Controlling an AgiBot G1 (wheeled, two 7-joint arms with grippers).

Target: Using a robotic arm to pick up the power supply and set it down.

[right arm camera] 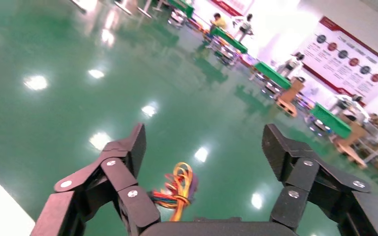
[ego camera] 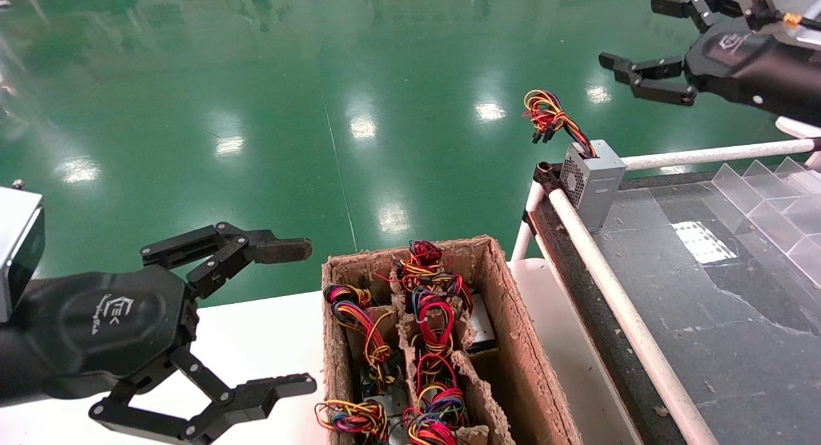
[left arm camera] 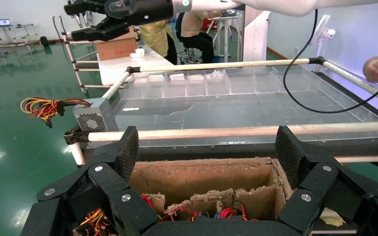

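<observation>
Glossy green floor (ego camera: pixel 256 99) fills the background, dotted with reflections of ceiling lights. At the near edge sits a white table (ego camera: pixel 256 342), and on it a worn cardboard box (ego camera: pixel 513 329) split by dividers into compartments, some stuffed with bundles of red, yellow, blue and orange wires (ego camera: pixel 426 317). To the right of the box stands a dark conveyor bench (ego camera: pixel 705 304) framed by white rails (ego camera: pixel 616 297), with a row of clear plastic dividers (ego camera: pixel 770 195) along its far side.

The power supply (ego camera: pixel 593 179) stands at the far left corner of the bench, just inside the white rail, with its perforated grille facing left. Its bundle of coloured wires (ego camera: pixel 548 115) rises from the top and hangs out over the floor. The left wrist view shows the same box (left arm camera: pixel 94 117) at the rail corner with its wires trailing sideways.

The right gripper (ego camera: pixel 635 41) hangs above and to the right of the power supply, well apart from it, with its fingers spread wide and nothing between them. Its wrist view looks down between the fingers (right arm camera: pixel 128 147) at the wire bundle (right arm camera: pixel 177 189) below.

The left gripper (ego camera: pixel 298 317) hovers over the white table just left of the cardboard box, its fingers also spread wide and empty.
</observation>
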